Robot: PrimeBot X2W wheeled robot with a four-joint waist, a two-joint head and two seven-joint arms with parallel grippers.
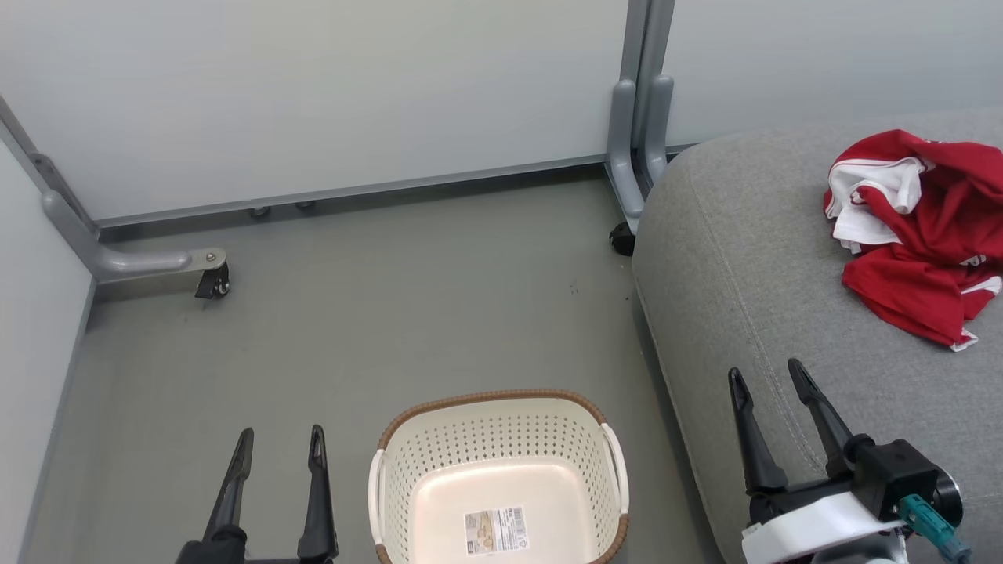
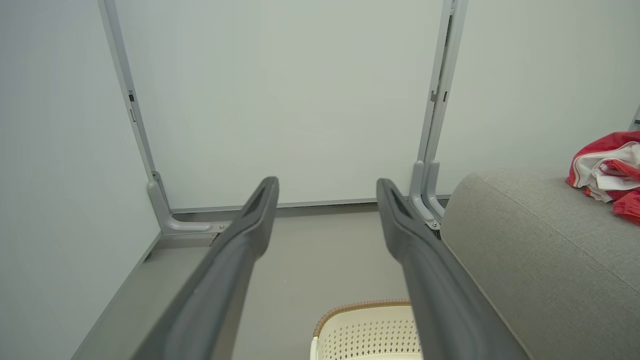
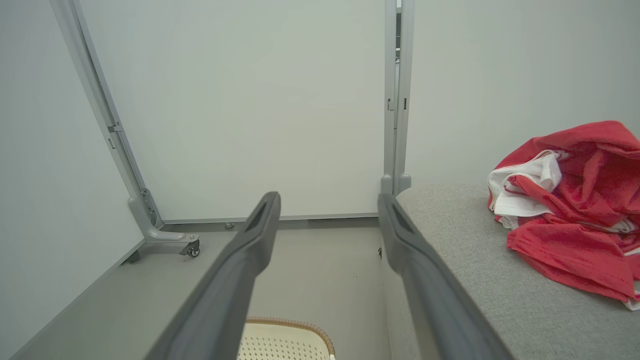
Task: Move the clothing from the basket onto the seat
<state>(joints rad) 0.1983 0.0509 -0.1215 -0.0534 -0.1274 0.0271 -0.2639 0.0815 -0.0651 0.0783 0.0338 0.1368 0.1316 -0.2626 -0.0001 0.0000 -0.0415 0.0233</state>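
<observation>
Red clothing point(image 1: 925, 235) (white-trimmed), plain grey seat point(image 1: 752, 258), cream perforated basket point(image 1: 501, 446) with a brown rim.

Crumpled red clothing point(image 1: 925, 235) lies on the grey seat point(image 1: 744, 258); the cream basket point(image 1: 501, 435) (labelled bottom) stands empty.

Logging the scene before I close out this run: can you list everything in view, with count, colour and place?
clothing: one crumpled heap, red with white, on the seat at far right
basket: one, cream with brown rim, on the floor between the grippers, holding just a label
seat: one, light grey, right of the basket
wall panels: several, pale grey, behind and at left
panel feet: at least two, grey with dark castors, at the panels' base
floor: grey
left gripper: dark, lower left, open, holding nothing
right gripper: dark, lower right over the seat, open, holding nothing
</observation>
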